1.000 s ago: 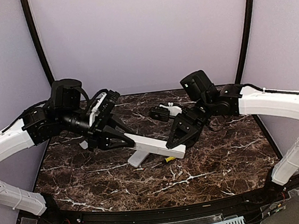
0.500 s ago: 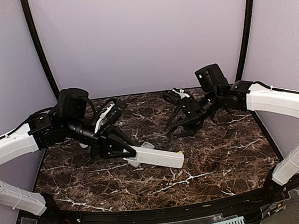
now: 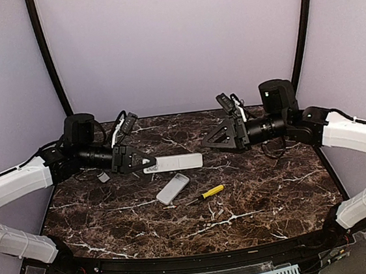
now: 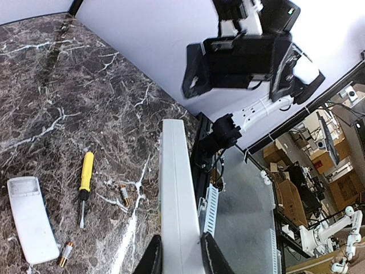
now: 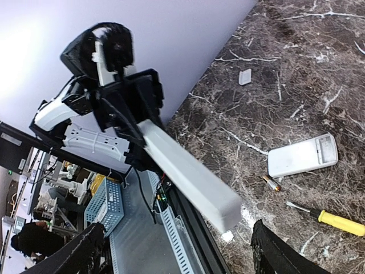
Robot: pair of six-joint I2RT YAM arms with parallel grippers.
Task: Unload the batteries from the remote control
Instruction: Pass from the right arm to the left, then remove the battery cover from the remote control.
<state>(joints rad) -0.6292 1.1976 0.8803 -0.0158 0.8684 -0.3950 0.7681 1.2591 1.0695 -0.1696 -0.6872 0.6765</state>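
Note:
My left gripper (image 3: 141, 161) is shut on one end of the white remote control (image 3: 174, 163) and holds it level above the table's back left. In the left wrist view the remote control (image 4: 175, 188) runs straight out from between the fingers of the left gripper (image 4: 181, 260). My right gripper (image 3: 213, 140) hangs open at the back right, apart from the remote's free end (image 5: 219, 200), with nothing between its fingers (image 5: 279, 254). Two small batteries (image 4: 124, 195) (image 4: 65, 252) lie loose on the marble. One battery (image 5: 271, 183) shows beside the cover in the right wrist view.
A flat white cover (image 3: 173, 188) lies mid-table with a yellow-handled screwdriver (image 3: 205, 194) to its right. A small pale piece (image 3: 103, 177) lies under the left arm. The table's black front rim (image 3: 196, 258) runs along the near edge.
The right gripper has let go of the remote, opened wide and pulled back to the right. The left gripper has carried the remote back and left and levelled it.

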